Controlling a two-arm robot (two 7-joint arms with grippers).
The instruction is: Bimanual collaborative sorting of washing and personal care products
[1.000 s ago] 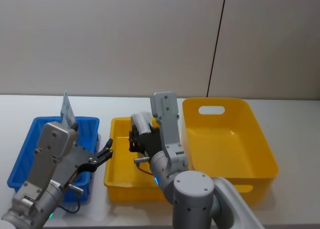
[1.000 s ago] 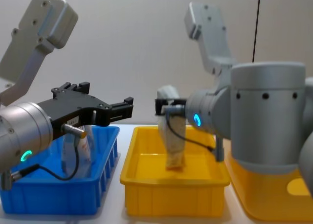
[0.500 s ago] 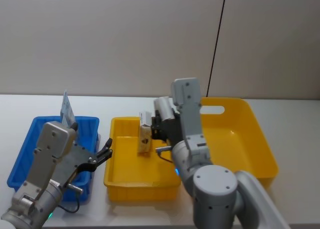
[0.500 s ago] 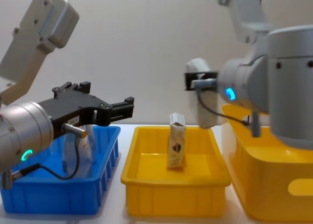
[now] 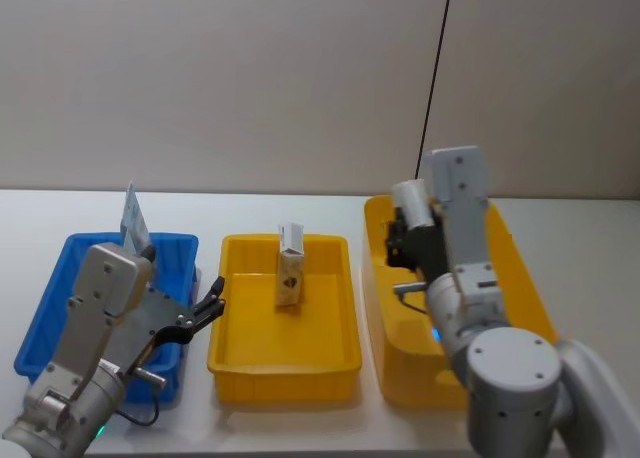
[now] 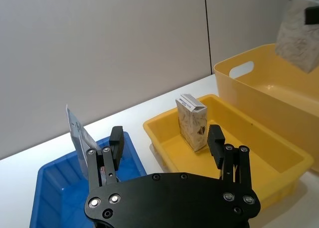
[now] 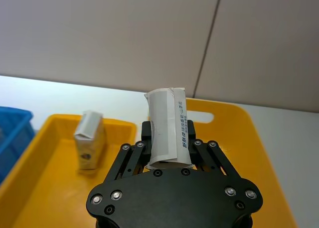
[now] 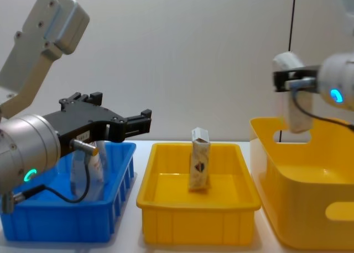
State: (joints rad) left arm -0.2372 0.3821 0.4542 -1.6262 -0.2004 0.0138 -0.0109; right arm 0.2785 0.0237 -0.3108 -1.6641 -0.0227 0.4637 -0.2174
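Note:
A white-and-tan carton (image 5: pixel 290 278) stands upright in the small yellow bin (image 5: pixel 240 353), also seen as carton (image 8: pixel 200 166), carton (image 6: pixel 192 121) and carton (image 7: pixel 89 146). My right gripper (image 5: pixel 405 236) is shut on a whitish squeeze tube (image 5: pixel 409 201) above the large yellow bin (image 5: pixel 535 318); the tube (image 7: pixel 167 126) sits between the fingers of the right gripper (image 7: pixel 167 144), and the tube (image 8: pixel 293 109) hangs over that bin's left part. My left gripper (image 5: pixel 208 310) is open over the gap between the blue bin (image 5: pixel 55 313) and the small yellow bin. A pale-blue pouch (image 5: pixel 134 219) leans in the blue bin.
Three bins stand in a row on the white table (image 5: pixel 590 228): blue at left, small yellow in the middle, large yellow at right. A grey wall with a dark seam (image 5: pixel 435 78) runs behind. The left gripper (image 8: pixel 138 123) hovers above the bins' rims.
My right gripper has carried the tube to the right, from over the small yellow bin to over the large yellow bin, uncovering the carton. The left arm has stayed still.

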